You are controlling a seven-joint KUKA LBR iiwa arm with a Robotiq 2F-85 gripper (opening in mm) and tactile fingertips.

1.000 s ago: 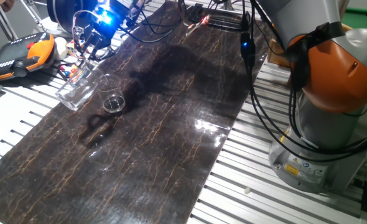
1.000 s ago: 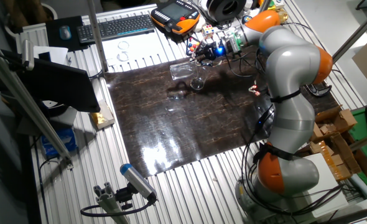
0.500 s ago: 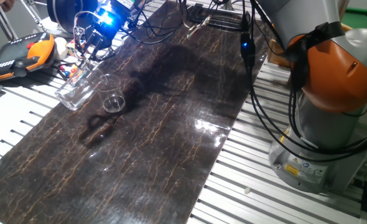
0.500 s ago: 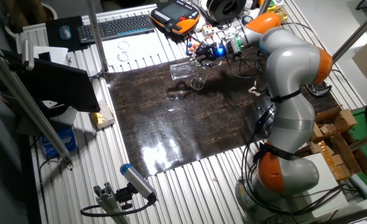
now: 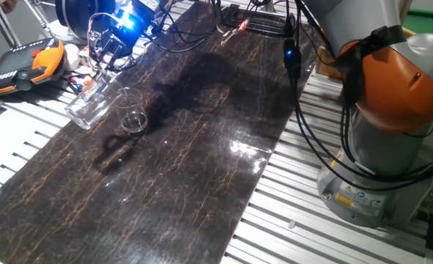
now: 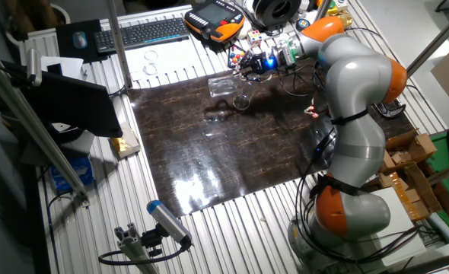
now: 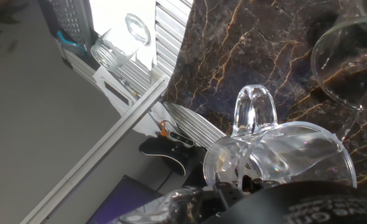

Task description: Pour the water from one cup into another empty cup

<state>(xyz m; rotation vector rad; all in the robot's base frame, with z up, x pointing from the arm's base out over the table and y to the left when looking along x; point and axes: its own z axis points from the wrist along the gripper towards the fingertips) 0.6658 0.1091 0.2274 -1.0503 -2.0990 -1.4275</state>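
Note:
My gripper (image 5: 99, 72) is shut on the taller clear cup (image 5: 90, 104), which is tipped steeply, almost on its side, well above the dark mat. The shorter, wider cup (image 5: 133, 118) stands upright on the mat right beside it. From the other side the gripper (image 6: 242, 74) holds the tipped tall cup (image 6: 222, 85) with the short cup (image 6: 241, 101) below. In the hand view the held cup (image 7: 277, 158) fills the lower middle and the short cup's rim (image 7: 333, 87) shows at upper right. I cannot make out any water.
The dark marbled mat (image 5: 202, 147) covers the slatted metal table (image 5: 290, 198). An orange pendant (image 5: 26, 66), cables and small items crowd the far left edge. A clear jar (image 7: 118, 40) stands beyond the mat. The arm's base (image 5: 378, 147) is on the right.

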